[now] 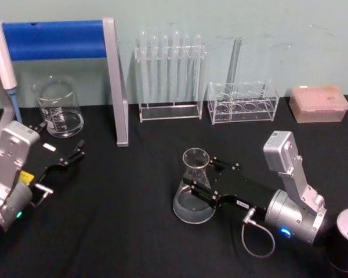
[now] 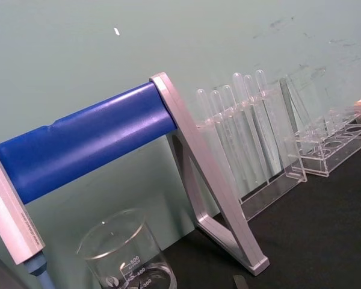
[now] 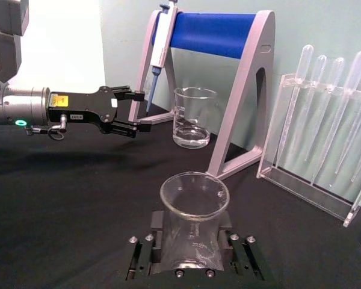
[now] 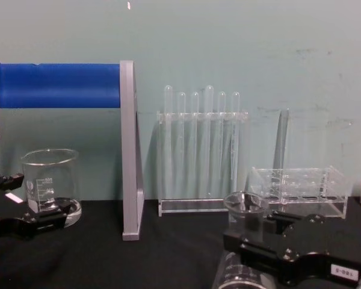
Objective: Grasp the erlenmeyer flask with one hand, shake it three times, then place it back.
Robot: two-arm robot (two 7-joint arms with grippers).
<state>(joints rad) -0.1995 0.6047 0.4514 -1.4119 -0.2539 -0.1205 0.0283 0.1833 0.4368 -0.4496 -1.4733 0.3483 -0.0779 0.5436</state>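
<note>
– Right gripper first, being nearest the lens. Condition?
– Its two black jaws are pressed against the erlenmeyer flask, one on either side of the neck. The glass fills the whole gap between the pads.
– Position of the flask?
– Upright, mouth up, near the middle of the black table, slightly to the robot's right and well in front of the racks. The base sits low at the cloth; whether it bears on it, I cannot tell.
– And the other arm?
– Left gripper is at the left side of the table, just in front of the glass beaker. Its fingers are spread with nothing between them. It is well apart from the flask.
– Items to the rear?
– At rear left is a stand with a blue bar, and a pipette hangs from it. A tall rack of test tubes stands at rear centre, with a low clear rack beside it on its right, one tube upright in it. A pink box sits at the far right.
</note>
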